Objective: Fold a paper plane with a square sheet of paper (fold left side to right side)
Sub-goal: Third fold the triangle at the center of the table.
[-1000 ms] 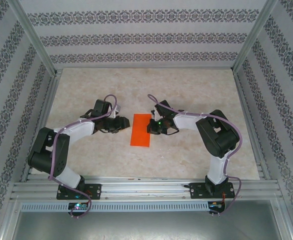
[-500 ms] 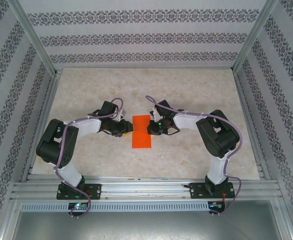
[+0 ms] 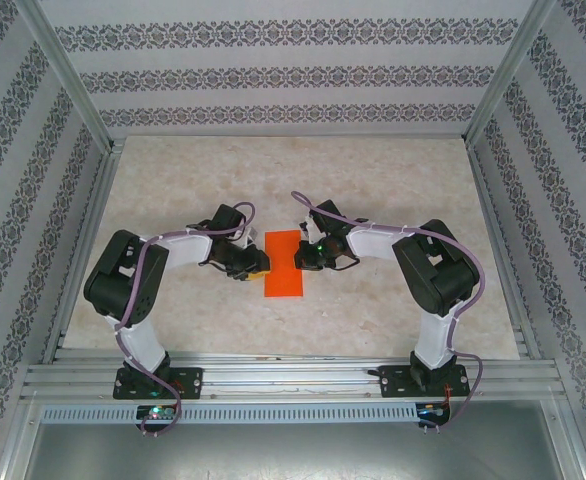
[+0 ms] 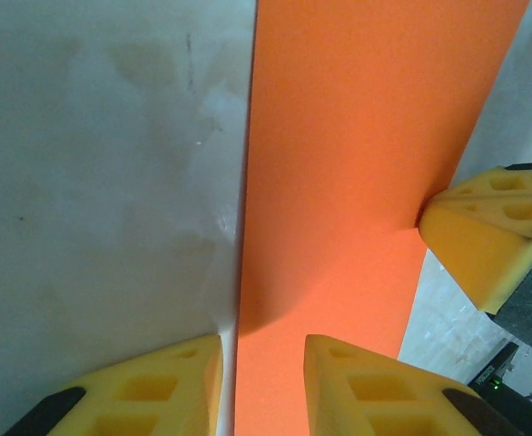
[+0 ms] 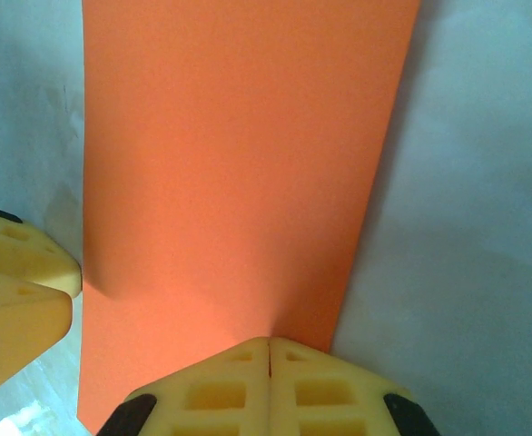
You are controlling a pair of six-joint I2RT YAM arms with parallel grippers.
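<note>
Centre: my left end effector, slightly open and gripping nothing, is straddling the left edge of the paper; my right end effector, closed, is pressing the right edge.

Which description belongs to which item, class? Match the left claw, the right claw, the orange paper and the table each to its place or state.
Column A
1. left claw
2. right claw
3. orange paper
4. table

Column B
a. pale marbled surface under everything
b. fingers shut together, tips at the paper's right edge
c. fingers apart, astride the paper's left edge
d. narrow rectangle lying between the two claws

Pairs: 1-c, 2-b, 3-d, 4-a
</note>
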